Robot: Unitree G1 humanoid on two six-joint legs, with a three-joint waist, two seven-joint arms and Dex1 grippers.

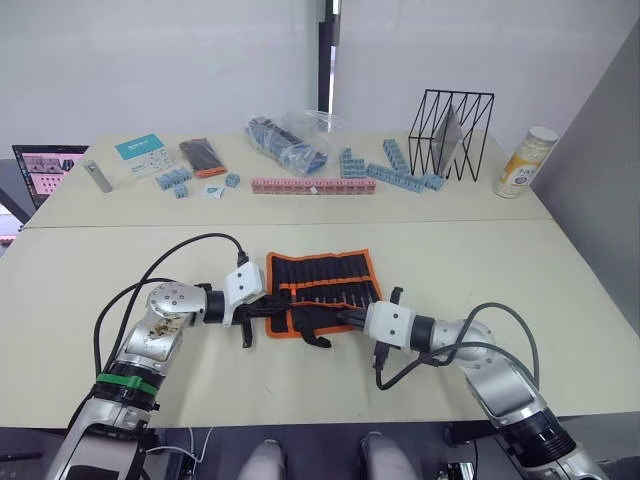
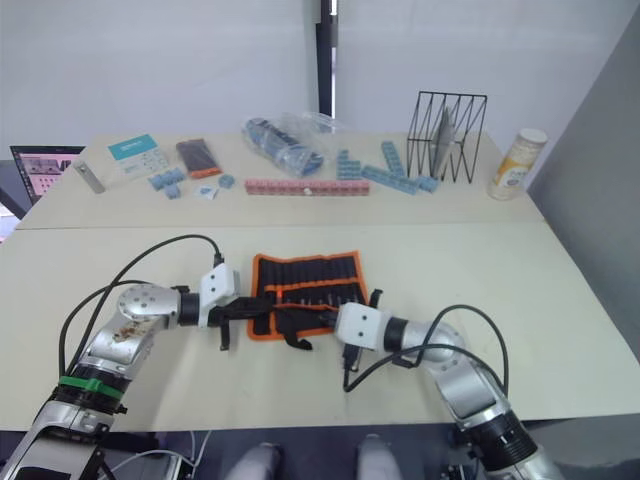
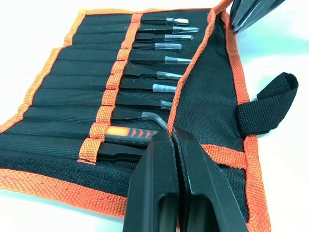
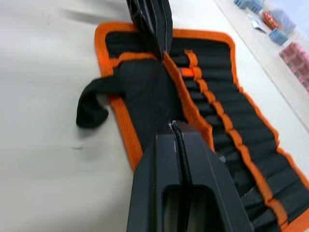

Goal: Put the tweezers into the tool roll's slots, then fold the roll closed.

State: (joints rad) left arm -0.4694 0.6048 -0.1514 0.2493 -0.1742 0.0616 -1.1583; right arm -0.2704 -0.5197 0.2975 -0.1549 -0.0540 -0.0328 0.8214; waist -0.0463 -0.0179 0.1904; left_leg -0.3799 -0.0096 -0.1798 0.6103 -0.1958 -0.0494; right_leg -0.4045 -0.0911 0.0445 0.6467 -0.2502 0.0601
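A: Where are we?

B: The tool roll (image 1: 322, 291) lies open on the tabletop (image 1: 500, 270), tweezers (image 3: 159, 75) already in the slots (image 3: 87, 96). Both the left gripper (image 1: 272, 309) and right gripper (image 1: 350, 317) have their jaws closed, pinching the near flap's orange edge (image 3: 193, 82).

A: Advice?

B: I'd lift both ends evenly and carry the flap over the tips, keeping the strap (image 3: 263, 104) free.

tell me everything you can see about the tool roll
The tool roll is black woven fabric with orange edging and an orange inner strip. It lies spread on the near table, its near flap lifted at the edge but not yet over the tool tips. Slim black tools fill its slots. A black strap loop hangs off its edge. Both claws, left and right, pinch the flap's orange edge.
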